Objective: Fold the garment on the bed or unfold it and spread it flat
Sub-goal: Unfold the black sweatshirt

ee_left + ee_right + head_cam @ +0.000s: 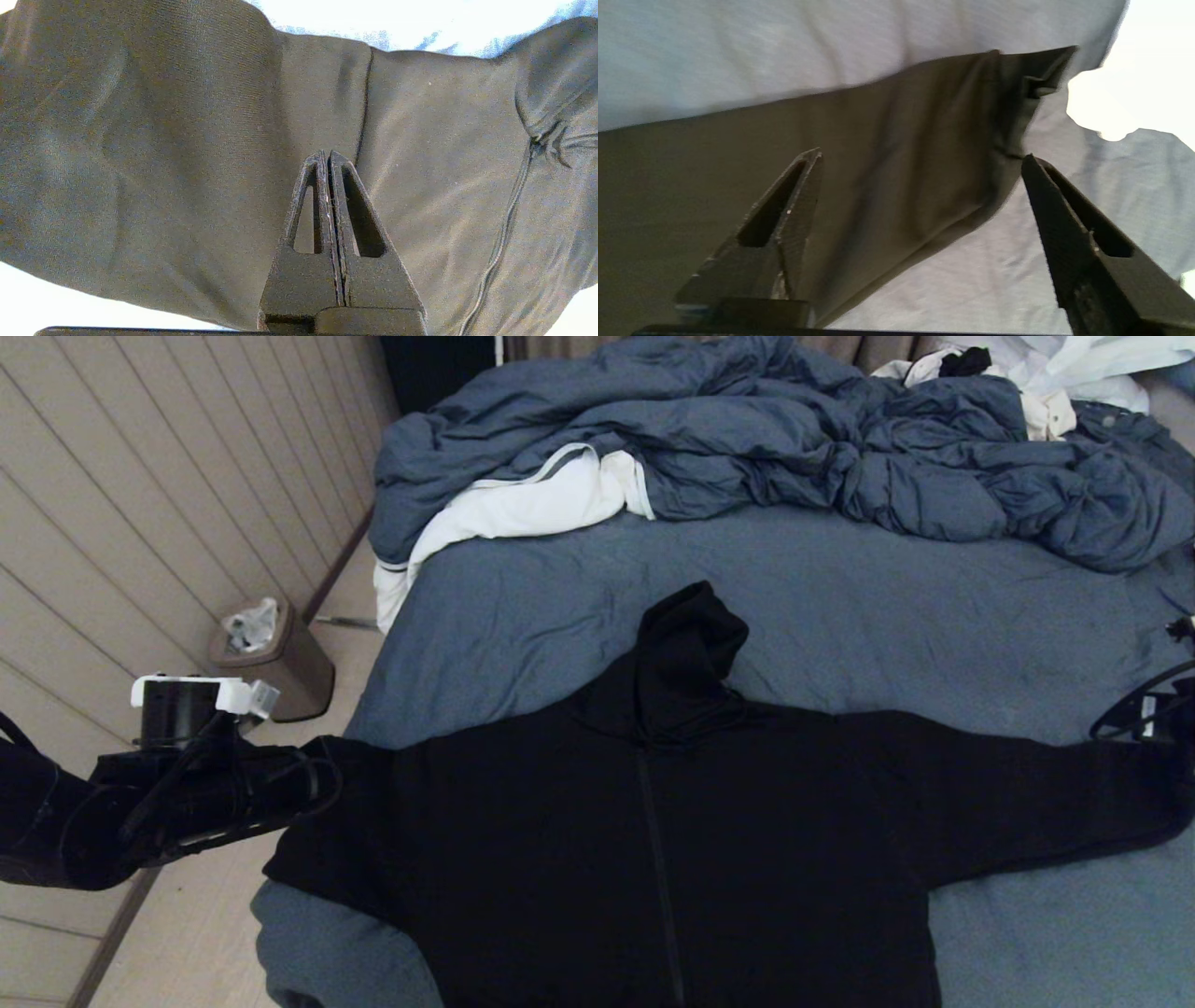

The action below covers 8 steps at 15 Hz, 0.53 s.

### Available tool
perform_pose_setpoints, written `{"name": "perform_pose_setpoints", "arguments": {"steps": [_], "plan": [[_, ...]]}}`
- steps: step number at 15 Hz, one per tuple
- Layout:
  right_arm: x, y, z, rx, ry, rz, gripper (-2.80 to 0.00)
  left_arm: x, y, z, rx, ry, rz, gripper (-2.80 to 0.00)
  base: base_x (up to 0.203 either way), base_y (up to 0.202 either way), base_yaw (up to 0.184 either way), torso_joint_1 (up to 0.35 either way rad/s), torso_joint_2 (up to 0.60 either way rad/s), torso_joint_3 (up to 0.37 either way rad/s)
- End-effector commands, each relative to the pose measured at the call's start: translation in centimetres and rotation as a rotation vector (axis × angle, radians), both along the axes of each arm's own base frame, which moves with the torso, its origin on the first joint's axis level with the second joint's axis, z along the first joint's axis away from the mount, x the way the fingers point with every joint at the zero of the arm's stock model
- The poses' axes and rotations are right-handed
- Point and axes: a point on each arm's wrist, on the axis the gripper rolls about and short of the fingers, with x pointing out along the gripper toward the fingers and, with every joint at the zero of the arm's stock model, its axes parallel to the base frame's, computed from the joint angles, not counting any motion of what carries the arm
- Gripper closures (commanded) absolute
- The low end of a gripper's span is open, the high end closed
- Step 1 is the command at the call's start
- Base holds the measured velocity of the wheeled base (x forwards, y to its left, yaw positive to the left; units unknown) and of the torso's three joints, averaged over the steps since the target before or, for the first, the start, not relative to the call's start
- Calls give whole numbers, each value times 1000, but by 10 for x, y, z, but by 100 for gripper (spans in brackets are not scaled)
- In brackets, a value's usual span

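Note:
The garment (653, 840), a black zip hoodie, lies front up and spread flat on the bed (887, 616). Both sleeves stretch out sideways and the hood (691, 635) points toward the far side. My left gripper (327, 154) is shut with nothing between its fingers. It hovers at the end of the left sleeve (187, 140), which overhangs the bed's left edge by my left arm (187, 793). My right gripper (920, 159) is open over the right sleeve's cuff (738, 135), fingers spread on either side of it. My right arm (1162, 719) shows at the right edge.
A crumpled blue-grey duvet (747, 439) with white lining (532, 504) fills the far end of the bed. White clothing (1055, 364) lies at the far right corner. A brown waste bin (275, 658) stands on the floor by the panelled wall, left of the bed.

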Motion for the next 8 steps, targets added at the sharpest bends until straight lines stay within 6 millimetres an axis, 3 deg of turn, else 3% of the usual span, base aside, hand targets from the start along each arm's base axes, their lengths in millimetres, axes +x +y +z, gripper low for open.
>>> {"name": "perform_pose_setpoints", "arguments": {"steps": [1, 3, 6, 8], "plan": [[-1, 15, 12, -2, -26, 26, -280, -1, 0, 4, 0, -17, 1, 0, 0, 0, 0, 0, 0, 0], [5, 41, 16, 28, -45, 80, -280, -1, 0, 13, -3, -69, 7, 0, 0, 0, 0, 0, 0, 0], [17, 106, 28, 89, -95, 213, -280, -12, 2, 38, -2, -169, 9, 0, 0, 0, 0, 0, 0, 0], [16, 148, 40, 136, -122, 297, -280, -15, 5, 44, -1, -190, 15, 0, 0, 0, 0, 0, 0, 0]]}}
